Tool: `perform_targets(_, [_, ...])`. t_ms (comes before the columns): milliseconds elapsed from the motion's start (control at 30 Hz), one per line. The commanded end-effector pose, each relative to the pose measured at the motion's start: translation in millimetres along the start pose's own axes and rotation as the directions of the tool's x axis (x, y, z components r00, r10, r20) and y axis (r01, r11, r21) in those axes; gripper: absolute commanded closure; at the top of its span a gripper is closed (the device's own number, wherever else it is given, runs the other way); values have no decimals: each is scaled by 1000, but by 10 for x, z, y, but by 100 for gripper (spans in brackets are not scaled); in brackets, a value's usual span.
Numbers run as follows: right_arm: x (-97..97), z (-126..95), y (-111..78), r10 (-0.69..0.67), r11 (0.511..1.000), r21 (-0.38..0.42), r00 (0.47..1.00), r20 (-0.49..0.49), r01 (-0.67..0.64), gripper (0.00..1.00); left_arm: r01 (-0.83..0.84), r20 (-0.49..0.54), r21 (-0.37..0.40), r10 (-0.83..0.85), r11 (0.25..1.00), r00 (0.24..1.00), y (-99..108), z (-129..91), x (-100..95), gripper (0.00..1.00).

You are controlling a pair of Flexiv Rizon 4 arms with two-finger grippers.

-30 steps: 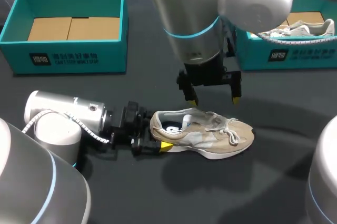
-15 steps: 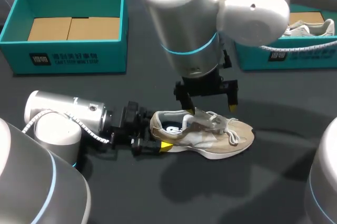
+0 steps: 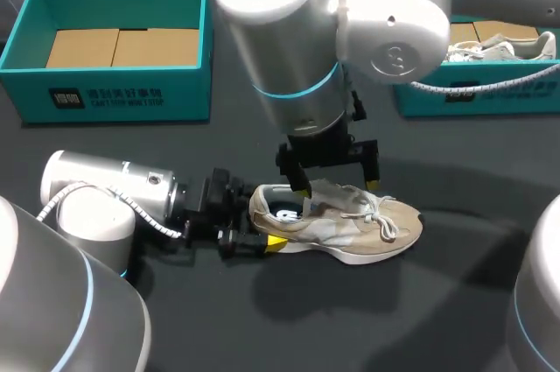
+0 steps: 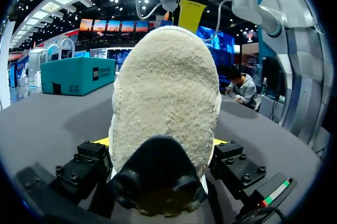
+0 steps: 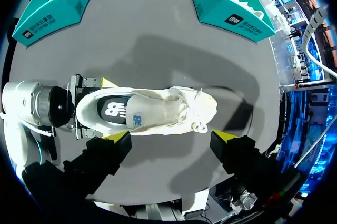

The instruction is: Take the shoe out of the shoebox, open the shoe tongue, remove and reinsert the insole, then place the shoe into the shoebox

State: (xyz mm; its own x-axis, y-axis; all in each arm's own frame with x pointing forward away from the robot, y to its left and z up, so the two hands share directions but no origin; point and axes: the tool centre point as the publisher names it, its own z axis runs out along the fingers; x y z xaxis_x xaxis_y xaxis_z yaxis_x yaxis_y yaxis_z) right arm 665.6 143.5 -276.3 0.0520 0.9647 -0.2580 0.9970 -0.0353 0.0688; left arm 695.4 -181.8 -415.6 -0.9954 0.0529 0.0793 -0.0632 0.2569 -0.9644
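Head view: the beige suede lace-up sneaker (image 3: 350, 225) stands on the dark table (image 3: 455, 302); the left gripper (image 3: 261, 223) clamps its heel; the right gripper (image 3: 337, 186) hovers above its tongue, fingers apart.

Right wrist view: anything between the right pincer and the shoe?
Nothing there: the right wrist view shows the open right pincer straight over the shoe, gap bare. The left pincer clamps it.

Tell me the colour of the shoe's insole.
The insole is black with white and blue print, clearest in the right wrist view.
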Motion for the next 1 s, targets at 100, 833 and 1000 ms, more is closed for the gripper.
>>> perform_targets(100, [235, 149, -72, 385, 923, -44, 915, 122, -383, 0, 0, 3, -2, 0, 1000, 1000, 34, 27, -3, 100])
perform_targets(833, [338, 474, 111, 427, 904, -84, 890, 157, -419, 0, 0, 3, -2, 0, 1000, 1000, 34, 27, -3, 100])
perform_targets(1000, [372, 517, 123, 446, 894, -125, 876, 182, -429, 0, 0, 3, -2, 0, 1000, 1000, 34, 27, -3, 100])
